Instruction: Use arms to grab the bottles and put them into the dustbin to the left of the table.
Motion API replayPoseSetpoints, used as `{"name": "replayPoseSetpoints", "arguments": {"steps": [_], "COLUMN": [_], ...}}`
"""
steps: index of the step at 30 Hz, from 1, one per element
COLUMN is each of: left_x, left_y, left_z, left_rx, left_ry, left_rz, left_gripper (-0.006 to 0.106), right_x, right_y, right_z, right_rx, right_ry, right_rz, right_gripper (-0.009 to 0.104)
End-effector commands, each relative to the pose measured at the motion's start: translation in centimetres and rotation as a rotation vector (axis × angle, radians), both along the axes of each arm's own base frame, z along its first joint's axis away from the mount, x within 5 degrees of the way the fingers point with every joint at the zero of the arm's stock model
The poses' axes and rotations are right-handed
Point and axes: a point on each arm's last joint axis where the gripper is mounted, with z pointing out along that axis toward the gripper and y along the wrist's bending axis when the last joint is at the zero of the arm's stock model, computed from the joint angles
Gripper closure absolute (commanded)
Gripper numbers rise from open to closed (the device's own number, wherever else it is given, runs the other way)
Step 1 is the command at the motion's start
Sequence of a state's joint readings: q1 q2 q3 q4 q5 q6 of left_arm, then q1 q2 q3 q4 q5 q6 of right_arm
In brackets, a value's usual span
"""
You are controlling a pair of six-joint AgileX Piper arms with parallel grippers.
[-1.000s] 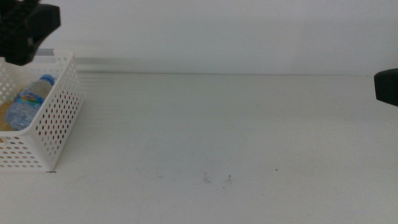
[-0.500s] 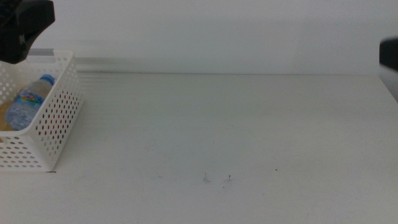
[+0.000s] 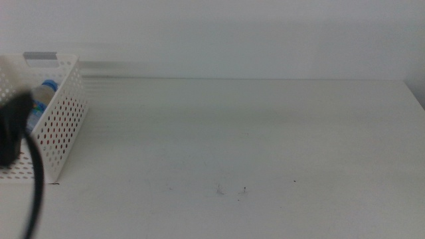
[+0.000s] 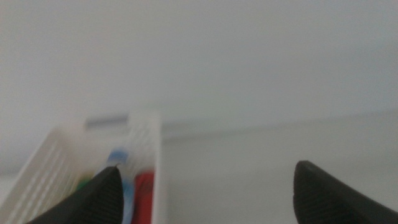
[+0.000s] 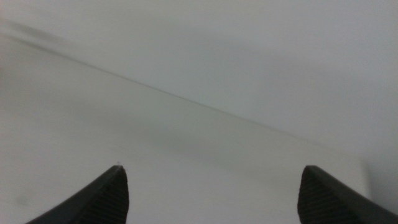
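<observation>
White plastic dustbin [image 3: 63, 126] at the table's [image 3: 252, 133] left edge holds the bottles [image 4: 127, 183], all three I think through the blur. My left gripper [image 4: 205, 186] hangs released well short of it, clear of its rim; my right gripper [image 5: 211, 186] is released too.

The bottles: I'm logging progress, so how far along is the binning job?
It looks nearly finished. The water bottle lies in the dustbin; the left wrist view also shows red and green inside. The table shows no bottles. Both the left pincer and the right pincer are open, holding nothing. Nothing visible remains.
</observation>
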State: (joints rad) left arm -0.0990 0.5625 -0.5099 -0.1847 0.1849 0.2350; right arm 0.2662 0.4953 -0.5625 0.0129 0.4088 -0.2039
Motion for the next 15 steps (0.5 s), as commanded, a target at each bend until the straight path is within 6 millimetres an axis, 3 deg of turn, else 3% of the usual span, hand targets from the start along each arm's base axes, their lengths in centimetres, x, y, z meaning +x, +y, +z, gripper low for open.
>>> {"name": "replayPoseSetpoints", "arguments": {"steps": [1, 8, 11, 15], "left_x": [-1.6, -5.3, -6.0, -6.5], "left_y": [0.6, 1.0, 0.9, 1.0], "left_z": [-2.8, -8.9, -10.0, -11.1], "left_rx": [-0.009, 0.006, -0.013, -0.025], "left_ry": [-0.018, -0.029, -0.056, -0.083], "left_rz": [0.048, 0.061, 0.059, 0.059], "left_gripper": [0.007, 0.007, 0.007, 0.007], "right_x": [-1.2, -4.8, -4.9, -4.5], "right_y": [-1.1, -2.6, -2.6, -2.7], "right_z": [-1.9, -8.1, -10.5, -11.8], "right_rx": [0.017, 0.059, 0.066, 0.075], "right_ry": [-0.022, -0.127, -0.15, -0.154], "right_rz": [-0.091, -0.261, -0.273, -0.276], "right_gripper": [0.015, 0.015, 0.015, 0.015]}}
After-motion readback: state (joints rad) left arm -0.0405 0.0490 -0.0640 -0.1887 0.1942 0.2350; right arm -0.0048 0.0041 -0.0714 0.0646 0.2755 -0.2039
